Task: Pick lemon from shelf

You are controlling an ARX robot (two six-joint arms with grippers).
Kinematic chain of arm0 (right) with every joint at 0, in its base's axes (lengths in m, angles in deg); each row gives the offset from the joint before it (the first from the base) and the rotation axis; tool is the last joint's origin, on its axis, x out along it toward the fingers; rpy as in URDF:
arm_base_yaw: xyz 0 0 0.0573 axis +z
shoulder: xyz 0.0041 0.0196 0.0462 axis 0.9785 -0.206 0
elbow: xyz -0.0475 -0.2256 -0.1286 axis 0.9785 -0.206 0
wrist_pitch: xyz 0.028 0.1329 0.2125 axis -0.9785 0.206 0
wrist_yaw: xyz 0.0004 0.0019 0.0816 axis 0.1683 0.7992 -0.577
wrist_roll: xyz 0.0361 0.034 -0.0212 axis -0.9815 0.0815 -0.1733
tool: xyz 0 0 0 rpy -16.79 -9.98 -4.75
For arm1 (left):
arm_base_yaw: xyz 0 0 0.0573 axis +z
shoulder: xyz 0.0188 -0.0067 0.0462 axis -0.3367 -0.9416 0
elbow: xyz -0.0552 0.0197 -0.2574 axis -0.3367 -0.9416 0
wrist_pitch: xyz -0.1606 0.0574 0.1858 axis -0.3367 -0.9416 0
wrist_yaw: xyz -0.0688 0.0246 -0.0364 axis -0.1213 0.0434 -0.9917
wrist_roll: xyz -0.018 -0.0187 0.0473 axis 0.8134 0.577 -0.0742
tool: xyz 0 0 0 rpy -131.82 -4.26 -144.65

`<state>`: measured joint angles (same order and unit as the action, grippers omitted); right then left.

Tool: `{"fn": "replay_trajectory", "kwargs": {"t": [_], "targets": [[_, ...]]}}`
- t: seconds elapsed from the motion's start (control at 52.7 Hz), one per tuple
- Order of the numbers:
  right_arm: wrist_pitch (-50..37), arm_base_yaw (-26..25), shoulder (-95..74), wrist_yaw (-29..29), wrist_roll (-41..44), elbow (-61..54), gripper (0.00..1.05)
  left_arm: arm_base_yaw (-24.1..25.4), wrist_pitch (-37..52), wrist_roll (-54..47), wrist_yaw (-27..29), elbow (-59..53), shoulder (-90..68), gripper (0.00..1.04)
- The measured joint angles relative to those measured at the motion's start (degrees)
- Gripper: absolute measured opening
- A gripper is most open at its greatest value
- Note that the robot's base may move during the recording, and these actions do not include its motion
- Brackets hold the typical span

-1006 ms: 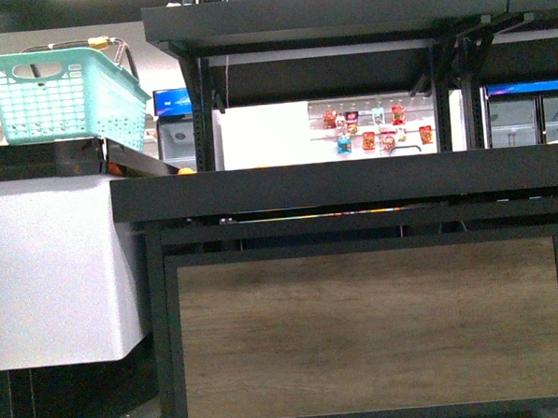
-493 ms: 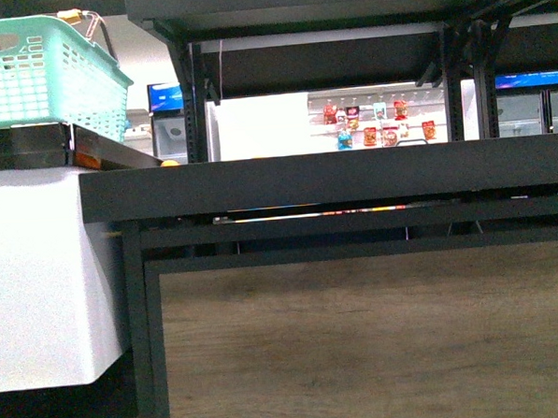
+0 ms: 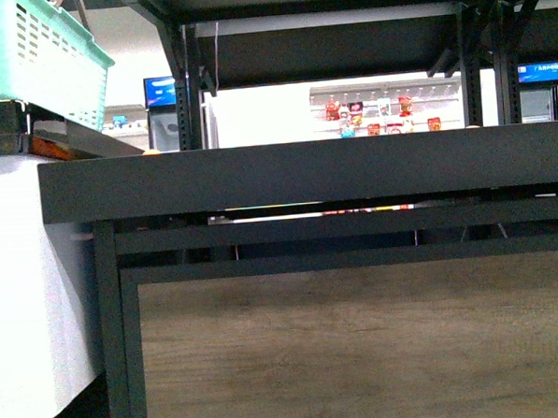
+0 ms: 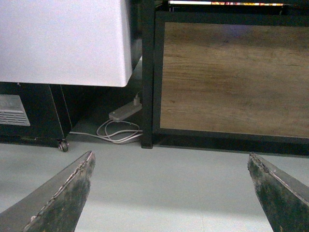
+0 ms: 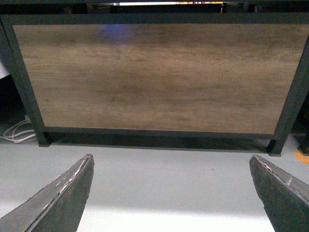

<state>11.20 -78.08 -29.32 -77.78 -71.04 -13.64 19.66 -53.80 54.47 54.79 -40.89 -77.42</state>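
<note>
- Facing the shelf (image 3: pixel 305 175) head-on, the front view shows the thick front edge of one dark tier running across at mid-height. The tier's top surface is seen edge-on and is hidden.
- Under that edge sit a black rail and the wood-grain panel (image 3: pixel 361 345) in its black frame. Above the edge, an open bay rises to the underside of the next tier, bounded by black uprights.
- A white cabinet (image 3: pixel 21 279) stands just beside the shelf's left post, with a teal basket (image 3: pixel 28 54) on top.
- The lemon cannot be identified with certainty. A small orange-yellow sliver (image 3: pixel 151 151) shows just above the tier edge near the left upright, too small to tell what it is.
- On the left gripper (image 4: pixel 171 193), the jaws are spread wide, holding nothing and touching nothing. Bare floor (image 4: pixel 169 169) shows between the fingers.
- A power strip (image 4: pixel 124 112) with a white cable lies on the floor in the gap between the cabinet and the shelf's post.
- The right gripper (image 5: pixel 171 193) is equally wide apart and empty. It faces the panel squarely over open floor, well apart from the frame's bottom rail.
</note>
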Motion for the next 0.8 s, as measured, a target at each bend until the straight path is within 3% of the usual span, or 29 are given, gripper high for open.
{"fn": "replay_trajectory", "kwargs": {"t": [0.797], "targets": [[0.0,0.0,0.0,0.0,0.0,0.0,0.97,0.0,0.0,0.0,0.0,0.0,0.0,0.97]]}}
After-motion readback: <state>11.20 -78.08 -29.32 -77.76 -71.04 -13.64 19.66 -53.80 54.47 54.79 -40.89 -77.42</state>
